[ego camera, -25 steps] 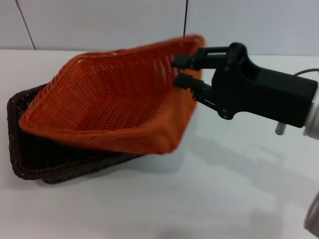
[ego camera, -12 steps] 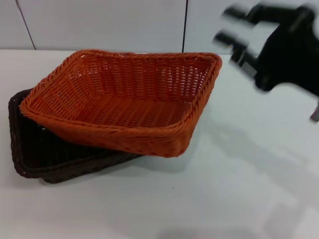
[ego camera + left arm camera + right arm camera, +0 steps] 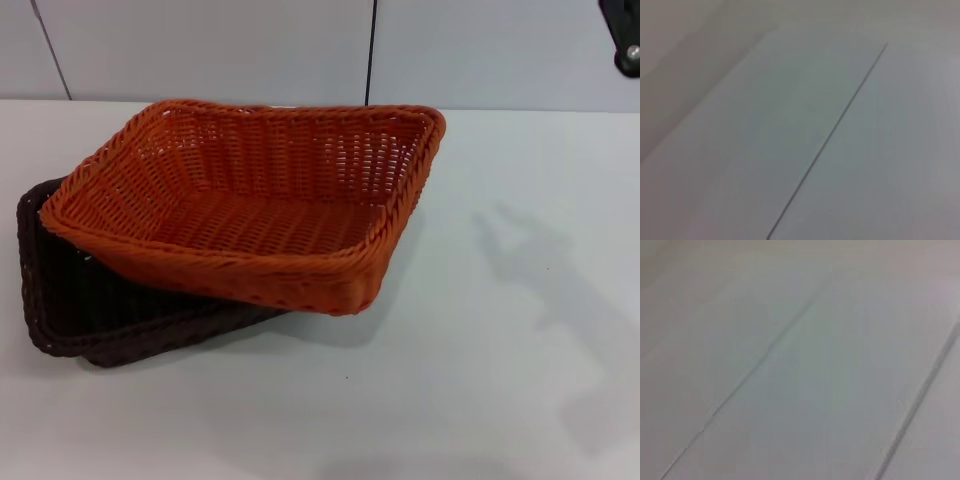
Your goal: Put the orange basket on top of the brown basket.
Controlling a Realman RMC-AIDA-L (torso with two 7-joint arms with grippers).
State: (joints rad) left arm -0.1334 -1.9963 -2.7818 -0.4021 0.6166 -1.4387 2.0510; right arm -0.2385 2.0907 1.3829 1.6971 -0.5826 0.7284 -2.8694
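the orange basket is seen resting on top of the brown basket, upright but set askew: its right end overhangs toward the white table, while the brown basket's left and front edges are left uncovered. nothing is held by any gripper. only a small dark part of the right arm is seen at the top right corner of the head view, well apart from the baskets; whether its jaws are open cannot be told. the left gripper is not seen. wide free table is found right of the baskets.
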